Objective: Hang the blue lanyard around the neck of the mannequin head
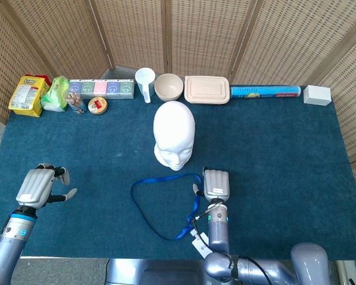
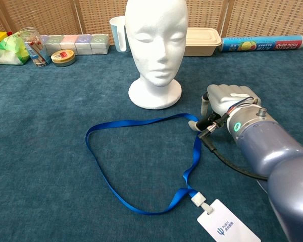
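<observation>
My right robot hand (image 2: 227, 98) sits low on the bench (image 1: 273, 154), fingers curled down, a fingertip touching the far-right bend of the blue lanyard (image 2: 141, 166); whether it actually grips the strap I cannot tell. The lanyard lies flat in an open loop in front of the white mannequin head (image 1: 174, 135), its white badge (image 2: 227, 227) nearest me. My left robot hand (image 1: 38, 187) hangs over the bench's left edge, fingers apart, holding nothing.
</observation>
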Controlling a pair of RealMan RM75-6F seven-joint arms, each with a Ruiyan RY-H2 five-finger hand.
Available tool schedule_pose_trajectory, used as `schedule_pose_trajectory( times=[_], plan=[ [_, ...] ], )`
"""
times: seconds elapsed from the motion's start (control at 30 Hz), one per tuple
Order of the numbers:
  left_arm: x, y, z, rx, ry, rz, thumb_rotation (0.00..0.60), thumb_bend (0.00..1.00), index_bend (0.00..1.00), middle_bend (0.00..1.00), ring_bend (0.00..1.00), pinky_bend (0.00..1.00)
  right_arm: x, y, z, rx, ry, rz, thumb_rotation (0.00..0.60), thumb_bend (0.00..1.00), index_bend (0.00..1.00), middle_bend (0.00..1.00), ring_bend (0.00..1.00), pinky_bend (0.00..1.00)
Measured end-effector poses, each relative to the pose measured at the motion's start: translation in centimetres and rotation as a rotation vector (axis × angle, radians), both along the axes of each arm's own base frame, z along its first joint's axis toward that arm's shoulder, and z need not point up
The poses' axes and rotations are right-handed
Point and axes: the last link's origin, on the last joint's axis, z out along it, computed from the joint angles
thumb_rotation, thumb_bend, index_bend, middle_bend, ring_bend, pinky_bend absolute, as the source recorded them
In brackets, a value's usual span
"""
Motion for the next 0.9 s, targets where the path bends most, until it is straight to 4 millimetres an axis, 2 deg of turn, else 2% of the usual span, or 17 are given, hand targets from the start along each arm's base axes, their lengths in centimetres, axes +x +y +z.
schedule_pose_trajectory(
  times=[0.23,0.57,0.9],
  plan=[
    [-0.06,-0.09,0.04,-0.003,-0.001,0.002,0.513,0.23,0.56,0.57,0.49,0.29,-0.18,0.12,-0.39,-0.003,0.001,-0.001,0.384,0.37,0.35,0.83,1.0,1.0],
    [-0.15,-0.25,0.17,-0.004,-0.006,0.006,0.516,0.23,0.53,0.57,0.49,0.29,-0.22,-0.06,-0.89,-0.015,0.013,0.007,0.517,0.38,0.35,0.83,1.0,1.0],
    [-0.11,-0.4,0.25,-0.003,-0.016,0.004,0.509,0.23,0.53,0.57,0.49,0.29,-0.88,-0.3,-0.91,-0.046,0.018,0.006,0.548,0.38,0.35,0.84,1.0,1.0]
  ],
)
